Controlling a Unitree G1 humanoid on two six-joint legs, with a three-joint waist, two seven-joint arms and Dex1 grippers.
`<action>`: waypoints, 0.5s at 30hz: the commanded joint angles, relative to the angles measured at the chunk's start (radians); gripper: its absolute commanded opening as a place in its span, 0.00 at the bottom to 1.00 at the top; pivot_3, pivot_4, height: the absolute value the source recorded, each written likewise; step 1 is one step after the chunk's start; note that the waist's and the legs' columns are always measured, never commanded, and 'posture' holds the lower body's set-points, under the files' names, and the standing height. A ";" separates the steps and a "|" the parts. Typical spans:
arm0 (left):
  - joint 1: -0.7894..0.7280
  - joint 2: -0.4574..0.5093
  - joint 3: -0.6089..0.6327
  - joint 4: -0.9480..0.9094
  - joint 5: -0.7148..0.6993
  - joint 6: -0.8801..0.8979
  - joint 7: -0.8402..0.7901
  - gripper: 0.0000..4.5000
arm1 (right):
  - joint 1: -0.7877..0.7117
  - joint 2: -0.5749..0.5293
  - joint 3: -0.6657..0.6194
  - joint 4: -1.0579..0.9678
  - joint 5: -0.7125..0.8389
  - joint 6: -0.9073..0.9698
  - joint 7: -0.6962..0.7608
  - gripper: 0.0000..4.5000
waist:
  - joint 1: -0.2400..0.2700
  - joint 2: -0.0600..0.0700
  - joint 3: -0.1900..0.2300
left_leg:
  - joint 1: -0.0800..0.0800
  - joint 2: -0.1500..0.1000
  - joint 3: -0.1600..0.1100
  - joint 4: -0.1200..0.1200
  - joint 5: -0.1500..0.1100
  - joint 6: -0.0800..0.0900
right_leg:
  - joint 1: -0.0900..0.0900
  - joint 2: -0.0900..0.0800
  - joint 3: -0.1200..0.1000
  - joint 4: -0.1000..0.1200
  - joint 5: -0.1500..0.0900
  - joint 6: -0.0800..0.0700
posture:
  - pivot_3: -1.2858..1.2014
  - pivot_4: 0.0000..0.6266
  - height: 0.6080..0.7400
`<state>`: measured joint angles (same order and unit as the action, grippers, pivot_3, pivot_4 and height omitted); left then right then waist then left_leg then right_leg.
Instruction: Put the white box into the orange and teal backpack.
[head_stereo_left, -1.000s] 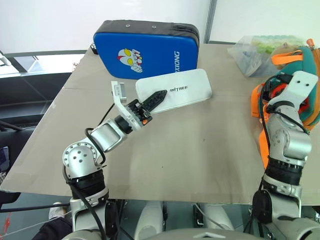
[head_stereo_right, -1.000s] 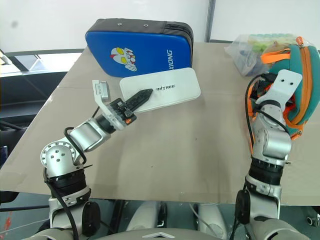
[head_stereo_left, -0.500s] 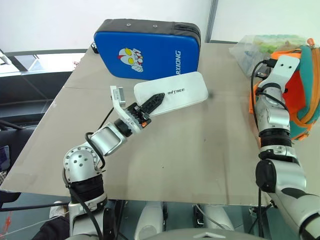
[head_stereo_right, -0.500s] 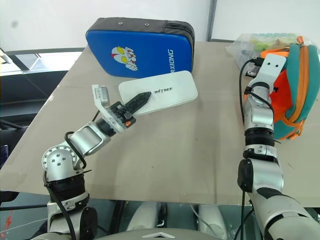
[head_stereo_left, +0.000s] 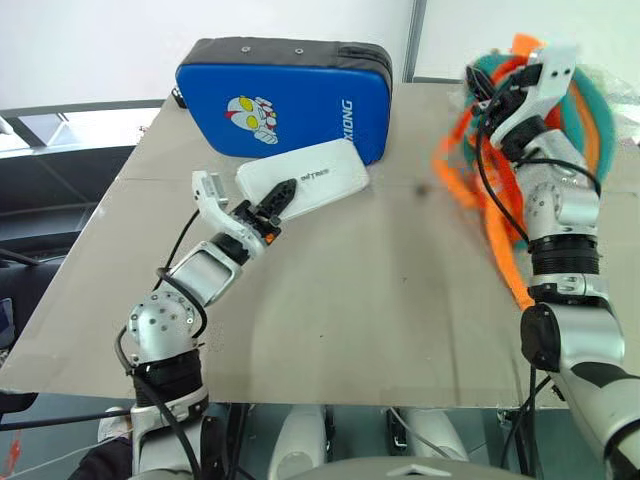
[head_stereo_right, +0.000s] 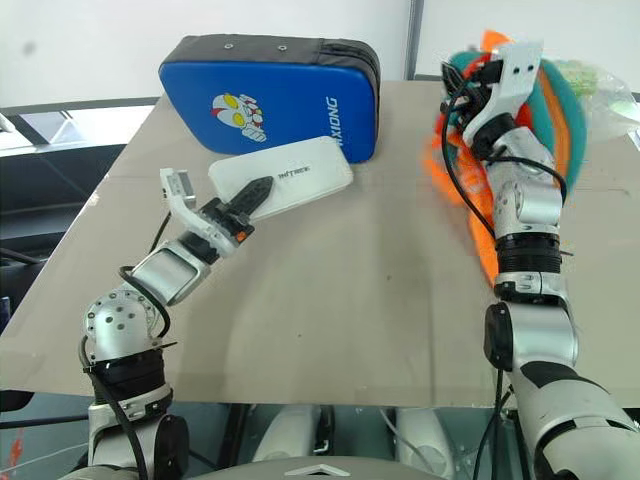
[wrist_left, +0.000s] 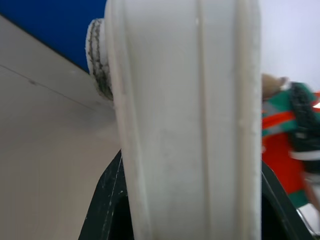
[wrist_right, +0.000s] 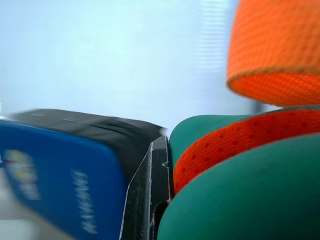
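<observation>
While the left tool (head_stereo_left: 283, 193) pinches the near end of the white box (head_stereo_left: 305, 178), one black finger lies on top of the lid and the box's far end sits just in front of the blue padded case (head_stereo_left: 285, 95), which lies at the back of the bench (head_stereo_left: 380, 290). From the left wrist view, the box edge (wrist_left: 185, 125) sits between the two black fingers. Right tool (head_stereo_left: 487, 92) is raised at the far right of the bench, pressed together on the orange and teal backpack (head_stereo_left: 580, 105), which hangs off it above the bench, orange straps (head_stereo_left: 490, 215) trailing down. In the right wrist view, teal fabric with an orange strip (wrist_right: 235, 165) sits against the black finger (wrist_right: 150, 195). Box and backpack are well apart.
</observation>
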<state>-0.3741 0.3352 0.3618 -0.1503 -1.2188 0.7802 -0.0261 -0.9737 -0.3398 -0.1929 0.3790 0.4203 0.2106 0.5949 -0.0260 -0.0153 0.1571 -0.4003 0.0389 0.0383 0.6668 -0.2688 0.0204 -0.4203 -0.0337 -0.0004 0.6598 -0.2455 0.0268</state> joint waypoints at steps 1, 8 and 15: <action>-0.035 0.036 0.057 -0.002 0.029 -0.056 -0.032 0.26 | -0.039 -0.037 -0.006 -0.224 0.169 0.134 0.131 0.01 | 0.004 0.000 0.001 | -0.001 0.000 0.000 0.000 0.000 0.000 | -0.001 0.000 -0.001 0.000 0.000 0.000 | 0.52 0.24 1.00; -0.002 0.161 0.155 -0.045 0.021 -0.056 -0.129 0.26 | 0.101 -0.121 0.055 -0.501 0.384 0.467 0.240 0.01 | 0.020 0.000 0.001 | -0.016 0.000 -0.003 0.002 0.000 -0.001 | -0.013 -0.004 -0.005 0.001 0.000 0.000 | 0.52 0.24 1.00; 0.074 0.362 0.250 -0.053 -0.072 0.027 -0.403 0.26 | 0.243 -0.194 0.001 -0.663 0.672 0.668 0.329 0.01 | 0.016 -0.002 0.002 | -0.016 -0.001 -0.002 0.003 0.000 0.000 | -0.013 -0.005 -0.007 -0.001 0.000 0.000 | 0.52 0.24 1.00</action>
<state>-0.3053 0.6580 0.5816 -0.1455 -1.2430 0.7942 -0.3354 -0.7180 -0.4979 -0.1156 -0.2047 0.9850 0.8437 0.8898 -0.0099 -0.0175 0.1596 -0.4158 0.0378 0.0357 0.6698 -0.2687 0.0203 -0.4326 -0.0382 -0.0079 0.6595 -0.2453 0.0269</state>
